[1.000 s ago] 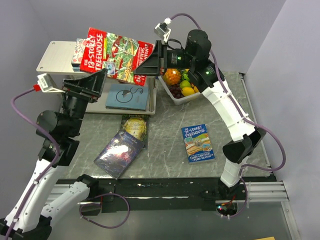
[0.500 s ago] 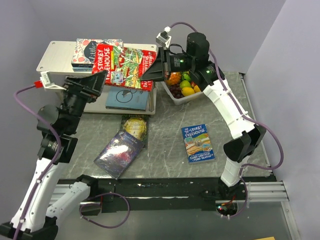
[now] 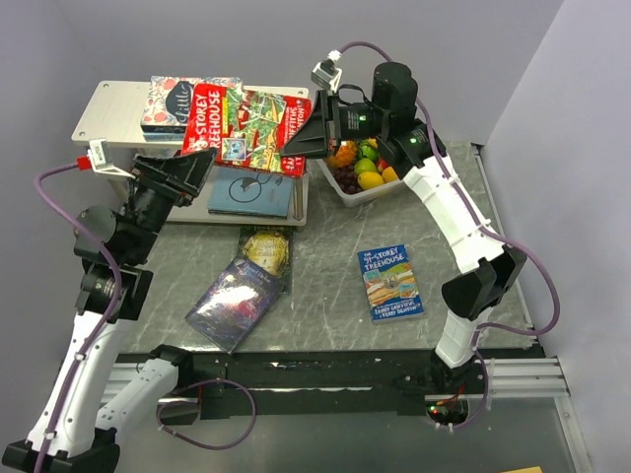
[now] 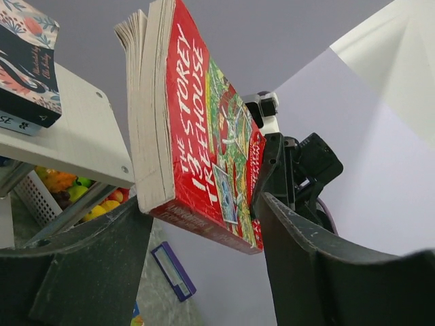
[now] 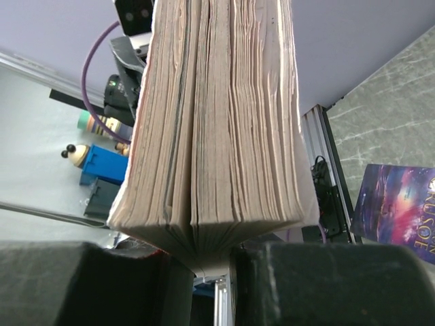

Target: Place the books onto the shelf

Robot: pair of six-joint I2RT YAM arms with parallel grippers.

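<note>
The red "Treehouse" book (image 3: 246,128) hangs tilted over the shelf's (image 3: 108,113) right end. My right gripper (image 3: 308,133) is shut on its right edge, and the fanned pages (image 5: 217,122) fill the right wrist view above the jaws (image 5: 204,265). My left gripper (image 3: 197,163) is open, with a finger on either side of the book's lower left corner (image 4: 204,149). The floral "Little Women" (image 3: 177,101) lies on the top board, and a pale blue book (image 3: 251,190) lies on the lower tier. On the table lie a green-gold book (image 3: 266,251), a purple galaxy book (image 3: 235,304) and a blue "Treehouse" (image 3: 390,281).
A white fruit basket (image 3: 356,199) stands just right of the shelf, under my right wrist. A small purple box (image 4: 173,270) lies on the table below the held book. The grey wall is close behind the shelf.
The red book has moved right and down, flatter over the shelf's right end. My left gripper has followed to its corner, and its jaws have narrowed.
</note>
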